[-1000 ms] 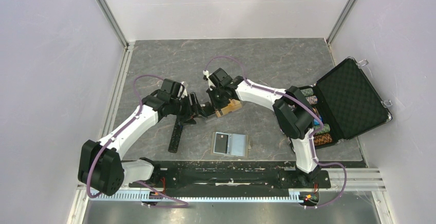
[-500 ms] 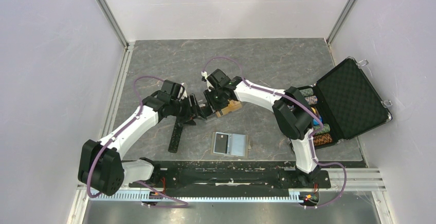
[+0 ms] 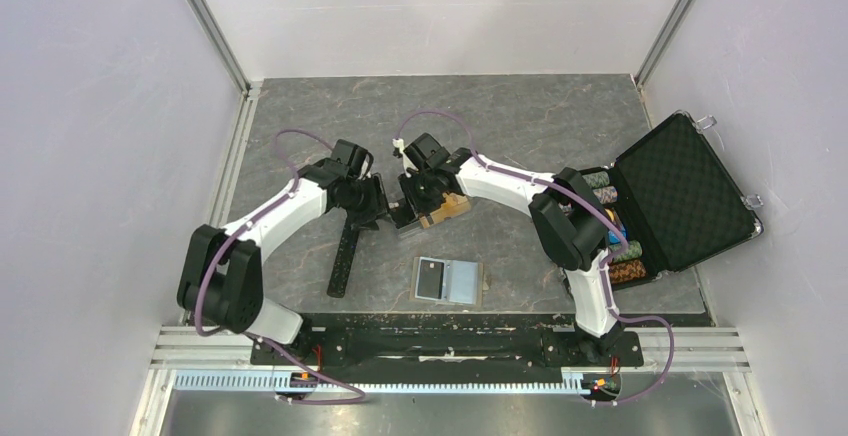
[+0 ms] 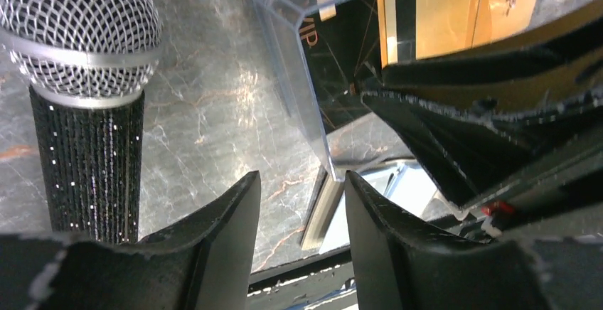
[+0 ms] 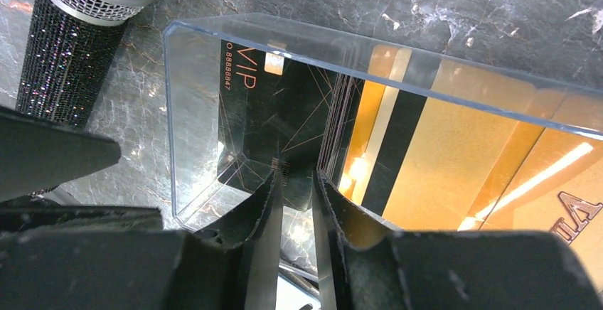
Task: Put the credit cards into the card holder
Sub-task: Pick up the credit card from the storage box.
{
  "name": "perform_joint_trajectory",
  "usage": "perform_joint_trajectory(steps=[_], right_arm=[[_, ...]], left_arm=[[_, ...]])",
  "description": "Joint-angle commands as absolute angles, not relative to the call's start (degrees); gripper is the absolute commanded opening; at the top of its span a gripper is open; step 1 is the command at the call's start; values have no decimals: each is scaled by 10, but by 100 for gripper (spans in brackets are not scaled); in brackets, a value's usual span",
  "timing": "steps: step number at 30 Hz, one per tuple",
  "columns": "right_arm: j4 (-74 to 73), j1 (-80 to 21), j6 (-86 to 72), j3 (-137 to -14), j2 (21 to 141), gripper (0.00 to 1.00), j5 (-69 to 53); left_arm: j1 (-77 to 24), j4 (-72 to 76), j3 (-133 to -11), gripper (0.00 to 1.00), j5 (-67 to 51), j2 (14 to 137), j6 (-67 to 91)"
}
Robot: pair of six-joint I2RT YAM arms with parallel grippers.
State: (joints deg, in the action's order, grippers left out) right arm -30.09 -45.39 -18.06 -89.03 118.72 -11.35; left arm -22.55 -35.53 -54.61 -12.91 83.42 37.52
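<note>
One microphone [image 3: 343, 256], one card holder [image 3: 449, 281], one chip case [image 3: 685, 194], one clear box [image 5: 199, 97] (its cards [image 5: 277, 132] overlap uncountably).

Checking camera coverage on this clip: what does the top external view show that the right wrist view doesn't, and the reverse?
Only top external: the whole open card holder near the arm bases, the open chip case at the right, and both arms in full.

Only right wrist: the VIP print on the black card, and the gold cards stacked beside it.

Both: the microphone, the clear box that holds the cards, and the right gripper at that box, its jaws slightly apart.
</note>
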Motion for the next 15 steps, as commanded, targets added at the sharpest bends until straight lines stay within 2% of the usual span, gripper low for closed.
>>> perform_joint_trajectory(steps=[1,4,8,15], right_arm=[[-276,-456,-191,-890,1198,22,-135],[-272,-456,-194,-886,1196,17,-140],[-265,-456,-200,-877,1183,10,-142],[-236,-455,-224,-858,1148,4,-164]], left_arm=[[-222,-330,-583,54,-101,867,345],[-222,-318,-592,50,-100,894,346],[-222,-322,-604,30,-90,921,339],[-223,-339,-608,13,-59,923,331]])
